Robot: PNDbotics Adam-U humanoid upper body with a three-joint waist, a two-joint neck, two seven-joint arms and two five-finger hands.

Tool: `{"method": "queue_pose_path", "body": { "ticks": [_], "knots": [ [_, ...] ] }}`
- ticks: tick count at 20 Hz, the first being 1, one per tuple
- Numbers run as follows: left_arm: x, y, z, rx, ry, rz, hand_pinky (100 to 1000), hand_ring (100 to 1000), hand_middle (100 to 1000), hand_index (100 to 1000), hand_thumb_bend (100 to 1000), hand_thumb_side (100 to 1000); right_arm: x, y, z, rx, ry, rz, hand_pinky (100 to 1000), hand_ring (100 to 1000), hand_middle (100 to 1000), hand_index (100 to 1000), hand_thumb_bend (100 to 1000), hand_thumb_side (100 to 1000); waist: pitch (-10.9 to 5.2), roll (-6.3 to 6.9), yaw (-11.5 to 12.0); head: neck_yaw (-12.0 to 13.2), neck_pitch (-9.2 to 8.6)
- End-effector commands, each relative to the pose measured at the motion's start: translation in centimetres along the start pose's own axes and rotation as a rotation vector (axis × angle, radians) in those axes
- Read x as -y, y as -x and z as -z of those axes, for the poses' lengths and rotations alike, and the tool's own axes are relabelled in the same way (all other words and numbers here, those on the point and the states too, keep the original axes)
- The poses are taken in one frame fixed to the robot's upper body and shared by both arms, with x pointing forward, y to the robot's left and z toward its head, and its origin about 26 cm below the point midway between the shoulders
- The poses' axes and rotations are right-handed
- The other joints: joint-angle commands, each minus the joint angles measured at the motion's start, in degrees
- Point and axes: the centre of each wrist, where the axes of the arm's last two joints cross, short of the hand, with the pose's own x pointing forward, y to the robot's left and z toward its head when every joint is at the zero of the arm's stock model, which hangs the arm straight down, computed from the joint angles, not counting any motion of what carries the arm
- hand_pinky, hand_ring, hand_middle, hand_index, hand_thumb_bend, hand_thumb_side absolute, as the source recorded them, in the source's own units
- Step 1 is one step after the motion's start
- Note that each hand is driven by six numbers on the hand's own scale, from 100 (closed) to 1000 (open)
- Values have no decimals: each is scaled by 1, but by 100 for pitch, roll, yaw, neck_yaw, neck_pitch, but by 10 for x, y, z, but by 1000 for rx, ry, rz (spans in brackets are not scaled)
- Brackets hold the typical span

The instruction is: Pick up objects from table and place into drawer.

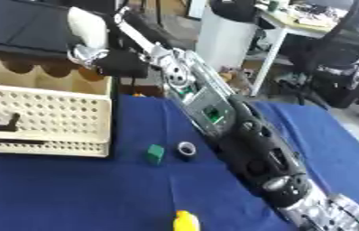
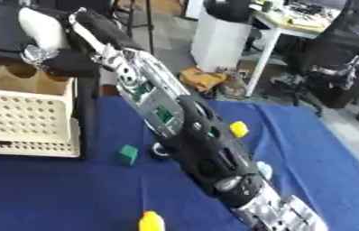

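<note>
My right arm reaches from the lower right up to the far left, and its hand (image 1: 113,62) is curled round a white oblong object (image 1: 86,26), held high above the back of the cream perforated drawer (image 1: 48,113). A black handle is on the front of the drawer. On the blue cloth a green cube (image 1: 155,153) sits beside a small black ring (image 1: 186,150). At the front edge stands a yellow piece (image 1: 186,221). To the right of the arm lie another yellow piece (image 2: 239,129) and a pale blue one (image 2: 264,170). The left hand does not show.
The drawer stands at the table's left. The blue table cloth (image 1: 72,194) covers the table. Behind the table are a white bin (image 1: 222,38), a desk and an office chair (image 1: 348,49).
</note>
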Motion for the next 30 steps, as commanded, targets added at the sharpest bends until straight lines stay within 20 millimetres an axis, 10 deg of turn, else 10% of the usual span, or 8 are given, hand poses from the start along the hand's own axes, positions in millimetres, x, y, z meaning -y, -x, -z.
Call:
{"method": "queue_pose_path", "body": {
  "ticks": [1,30],
  "knots": [
    [-3,-5,3,22,4,13,642,806,725,919,100,1000,11,-1,2,3,36,-18,443,560,229,520,191,742,-112,35,22,-64,-102],
    [0,-5,3,3,18,-11,641,807,726,920,100,1000,8,-17,7,47,55,11,434,555,237,511,153,737,-286,-88,39,-51,70]
  ]
}}
